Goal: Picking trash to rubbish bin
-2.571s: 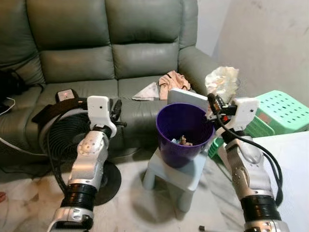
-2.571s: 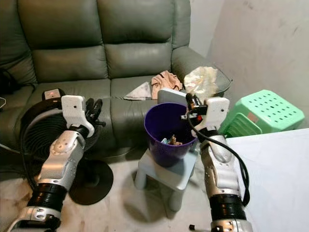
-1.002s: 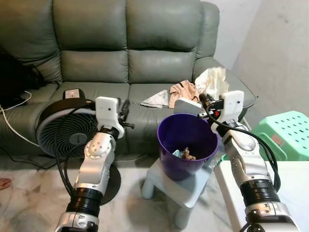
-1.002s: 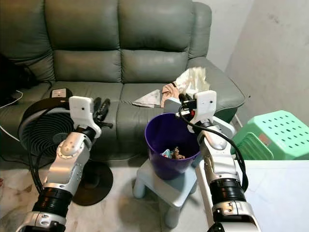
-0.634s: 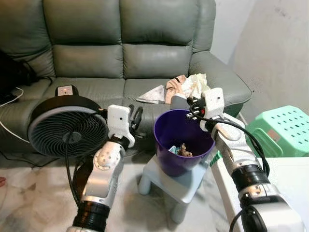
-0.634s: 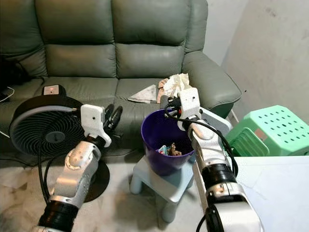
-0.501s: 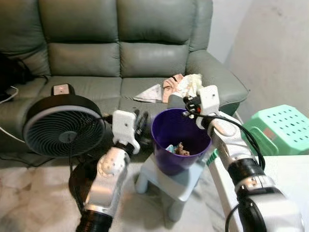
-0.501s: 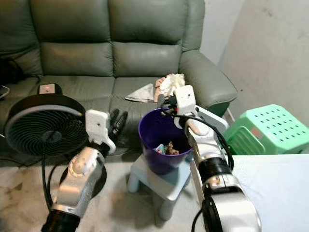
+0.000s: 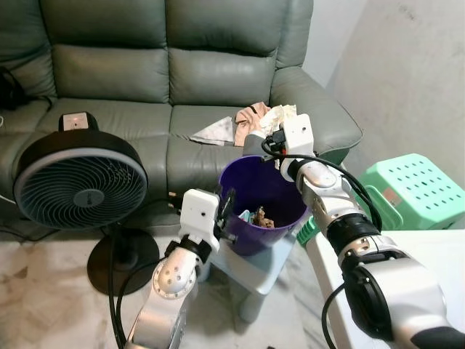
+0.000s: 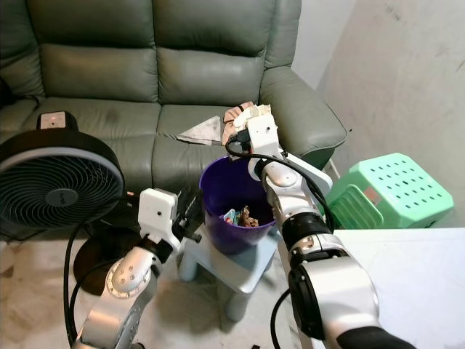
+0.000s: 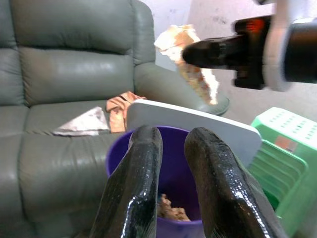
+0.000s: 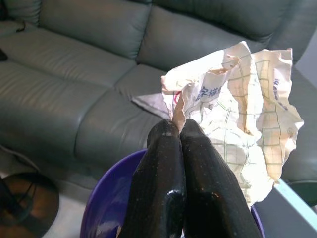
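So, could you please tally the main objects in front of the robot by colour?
Purple: 1, the rubbish bin
Green: 2, the sofa and the plastic stool
Black: 1, the fan
Pale blue: 1, the small stool under the bin
Cream: 1, the crumpled paper
Total: 6

Purple bin [image 9: 256, 218], cream grid-printed paper [image 12: 237, 119], grey-green sofa [image 9: 145, 80], black fan [image 9: 76, 193], mint-green stool [image 9: 415, 190]
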### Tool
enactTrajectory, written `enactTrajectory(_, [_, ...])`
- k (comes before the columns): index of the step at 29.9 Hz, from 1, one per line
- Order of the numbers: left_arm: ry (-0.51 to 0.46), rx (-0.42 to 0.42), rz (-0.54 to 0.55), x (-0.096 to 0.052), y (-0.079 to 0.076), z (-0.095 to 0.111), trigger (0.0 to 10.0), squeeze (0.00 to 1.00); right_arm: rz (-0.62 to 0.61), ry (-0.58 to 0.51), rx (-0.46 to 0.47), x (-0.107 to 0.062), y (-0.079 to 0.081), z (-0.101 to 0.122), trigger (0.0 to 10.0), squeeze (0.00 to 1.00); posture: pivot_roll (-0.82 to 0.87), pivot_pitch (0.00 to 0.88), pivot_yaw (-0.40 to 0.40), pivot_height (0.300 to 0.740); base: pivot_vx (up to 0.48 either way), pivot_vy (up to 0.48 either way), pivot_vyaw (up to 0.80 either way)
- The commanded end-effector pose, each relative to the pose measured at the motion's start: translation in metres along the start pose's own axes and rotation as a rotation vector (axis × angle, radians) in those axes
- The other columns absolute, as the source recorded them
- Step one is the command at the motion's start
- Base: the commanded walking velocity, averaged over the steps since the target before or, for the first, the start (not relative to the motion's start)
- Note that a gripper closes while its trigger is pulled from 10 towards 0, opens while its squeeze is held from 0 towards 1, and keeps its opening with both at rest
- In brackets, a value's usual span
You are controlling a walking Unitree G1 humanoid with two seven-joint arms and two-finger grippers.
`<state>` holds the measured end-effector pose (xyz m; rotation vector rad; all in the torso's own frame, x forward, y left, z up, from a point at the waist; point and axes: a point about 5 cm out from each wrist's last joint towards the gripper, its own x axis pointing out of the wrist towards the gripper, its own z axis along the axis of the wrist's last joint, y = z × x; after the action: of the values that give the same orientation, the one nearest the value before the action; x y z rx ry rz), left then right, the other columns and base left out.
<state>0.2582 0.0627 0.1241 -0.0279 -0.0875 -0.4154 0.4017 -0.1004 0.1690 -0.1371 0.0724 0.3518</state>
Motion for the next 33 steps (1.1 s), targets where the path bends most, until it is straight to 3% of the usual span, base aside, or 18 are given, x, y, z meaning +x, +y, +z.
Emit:
enactTrajectory(1, [-0.052,-0.052,-0.013,0.003,-0.015,0.013,10.0,0.0,-0.003,0.012,-0.014,0.001,-0.001,0.0,10.0,0.0,0.26,0.159,-0.192,0.74,0.0,0.0,0.0])
enactTrajectory(9, [-0.071,-0.078,-0.017,-0.008,-0.022,0.022,10.0,0.0,-0.004,0.044,-0.028,0.002,0.005,-0.005,10.0,0.0,0.26,0.216,-0.202,0.74,0.0,0.0,0.0])
enactTrajectory(20, [-0.073,-0.098,-0.022,-0.02,-0.028,0.031,10.0,0.0,-0.002,0.098,0.157,-0.002,0.005,-0.022,10.0,0.0,0.27,0.276,-0.194,0.74,0.0,0.0,0.0])
enactTrajectory(22, [-0.075,-0.098,-0.023,-0.026,-0.03,0.036,10.0,0.0,0.037,0.04,0.215,-0.003,0.007,-0.021,10.0,0.0,0.29,0.299,-0.181,0.74,0.0,0.0,0.0])
enactTrajectory(33, [-0.066,-0.123,-0.039,-0.041,-0.029,0.053,10.0,0.0,-0.013,0.016,0.238,-0.004,0.005,-0.022,10.0,0.0,0.34,0.378,-0.128,0.74,0.0,0.0,0.0])
